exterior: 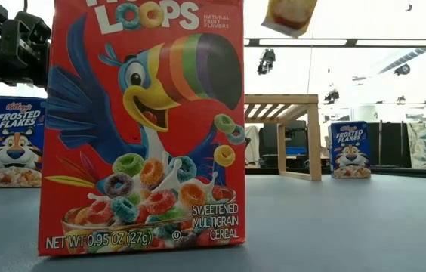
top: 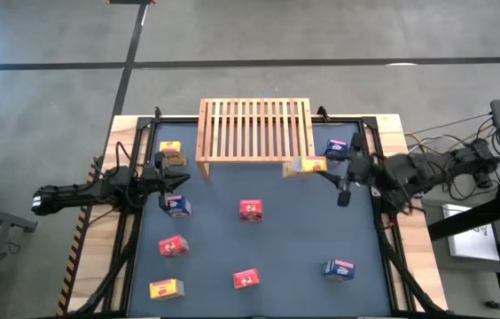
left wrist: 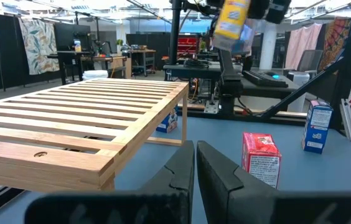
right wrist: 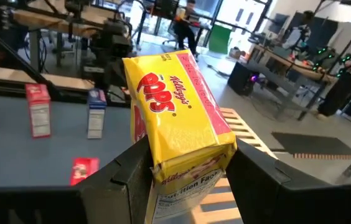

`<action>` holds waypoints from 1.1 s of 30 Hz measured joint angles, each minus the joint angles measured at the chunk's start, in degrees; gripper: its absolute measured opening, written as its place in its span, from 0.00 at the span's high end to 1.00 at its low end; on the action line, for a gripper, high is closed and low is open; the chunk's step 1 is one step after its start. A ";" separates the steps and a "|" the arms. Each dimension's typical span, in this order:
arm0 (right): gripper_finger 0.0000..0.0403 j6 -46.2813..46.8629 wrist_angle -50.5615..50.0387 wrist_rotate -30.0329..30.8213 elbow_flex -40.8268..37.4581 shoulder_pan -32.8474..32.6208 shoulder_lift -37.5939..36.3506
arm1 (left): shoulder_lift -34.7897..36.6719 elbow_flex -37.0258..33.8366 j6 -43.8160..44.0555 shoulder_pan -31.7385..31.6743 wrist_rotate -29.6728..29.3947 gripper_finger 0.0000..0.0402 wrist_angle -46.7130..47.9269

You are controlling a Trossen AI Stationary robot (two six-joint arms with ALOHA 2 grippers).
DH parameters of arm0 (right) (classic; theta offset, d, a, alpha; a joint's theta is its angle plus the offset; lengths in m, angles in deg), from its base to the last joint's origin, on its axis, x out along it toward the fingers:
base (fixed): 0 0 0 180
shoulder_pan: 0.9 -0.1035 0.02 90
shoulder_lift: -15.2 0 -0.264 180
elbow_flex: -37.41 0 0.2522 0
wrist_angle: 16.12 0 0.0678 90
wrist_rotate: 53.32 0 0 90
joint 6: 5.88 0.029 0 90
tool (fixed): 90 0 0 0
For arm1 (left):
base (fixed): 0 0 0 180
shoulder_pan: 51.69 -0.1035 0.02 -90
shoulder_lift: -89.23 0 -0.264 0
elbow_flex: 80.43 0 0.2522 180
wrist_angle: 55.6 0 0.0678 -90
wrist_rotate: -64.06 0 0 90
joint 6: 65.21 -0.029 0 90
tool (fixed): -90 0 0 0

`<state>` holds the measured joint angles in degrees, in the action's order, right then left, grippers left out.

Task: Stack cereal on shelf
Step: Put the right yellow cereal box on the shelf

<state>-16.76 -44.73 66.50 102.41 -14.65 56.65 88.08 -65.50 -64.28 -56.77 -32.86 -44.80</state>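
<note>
The light wood slatted rack [top: 254, 128] stands at the mat's far side. My right gripper [top: 314, 167] hovers by the rack's near right corner, shut on a yellow cereal box [right wrist: 175, 118]. That box also shows high up in the low view [exterior: 292, 15]. My left gripper [top: 177, 182] is shut and empty, between a yellow box [top: 172, 152] and a blue box [top: 177, 206] at the left. More boxes stand on the mat: red [top: 251, 210], red [top: 172, 245], red [top: 246, 279], yellow [top: 166, 288], blue [top: 339, 268], blue [top: 337, 149]. My right gripper pinches the yellow box between its two fingers [right wrist: 126, 180], one on each side of the box's near end [right wrist: 185, 165]. The box is lifted clear, tilted, just off the rack's near edge, and its other end points away from the wrist.
A big red box [exterior: 141, 125] fills the low view close to the camera. The rack's top [left wrist: 70, 118] carries nothing. Open mat lies between the red boxes and the rack's near edge. Cables and gear sit off the table's right side [top: 480, 168].
</note>
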 joint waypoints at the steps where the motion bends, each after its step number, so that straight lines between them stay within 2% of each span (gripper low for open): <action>1: 0.58 -0.99 0.08 -3.24 0.00 3.03 0.00 | 0.00 0.00 0.00 0.00 0.00 1.00 0.00; 6: 0.58 -6.05 0.18 -17.45 1.57 20.08 0.83 | 0.00 0.00 -0.01 0.00 -0.01 1.00 0.00; 9: 0.58 -8.13 0.18 -28.84 3.60 31.68 2.90 | 0.00 0.00 -0.02 0.00 -0.02 1.00 0.00; 13: 0.58 -8.21 0.20 -44.23 6.72 46.49 8.25 | 0.00 0.00 0.00 0.00 0.00 1.00 0.02; 17: 0.58 -8.43 0.17 -54.40 9.92 56.95 15.52 | 0.00 0.00 0.00 0.00 -0.01 1.00 0.00; 19: 0.58 -9.55 0.15 -57.04 11.47 60.11 19.11 | -0.02 0.00 0.00 0.00 -0.02 1.00 0.00; 23: 0.58 -9.74 -0.20 -58.30 14.46 63.23 25.35 | 0.00 0.00 0.00 0.01 0.00 1.00 0.00; 28: 0.58 -11.32 -2.49 -58.35 18.04 63.72 30.54 | 0.00 0.00 0.00 0.00 0.00 1.00 0.00; 33: 0.58 -14.05 -6.30 -58.33 21.16 63.76 32.13 | 0.00 0.00 0.00 0.00 -0.02 1.00 0.00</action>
<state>-30.82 -51.03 8.18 123.58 49.11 88.78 88.08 -65.50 -64.28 -56.77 -32.87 -44.80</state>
